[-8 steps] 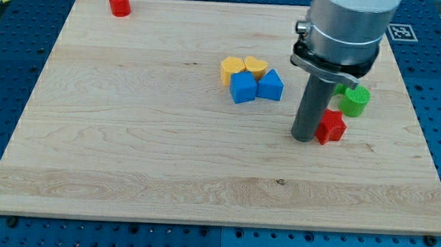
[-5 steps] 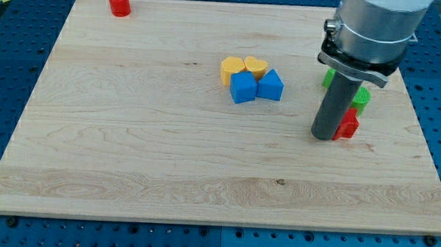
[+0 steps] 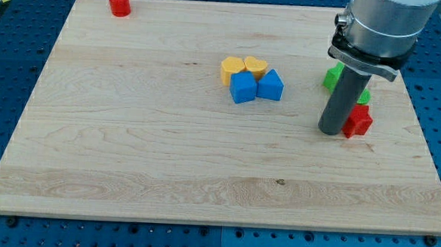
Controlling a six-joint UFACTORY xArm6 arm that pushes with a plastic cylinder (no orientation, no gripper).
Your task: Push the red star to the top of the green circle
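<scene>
At the right of the frame, my tip [image 3: 330, 132] touches the left side of the small red star block [image 3: 357, 120]. The rod has no jaws. The round green circle block [image 3: 363, 95] sits half hidden just above. I think the star must next go around it, up top.

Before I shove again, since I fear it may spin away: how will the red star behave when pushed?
The red star probably slides flat rather than rolls: it sits low on smooth wood. With my tip against its left side, its points may let it rotate off-line.

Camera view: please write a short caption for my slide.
My tip touches the red star on its left, below the green circle.
</scene>
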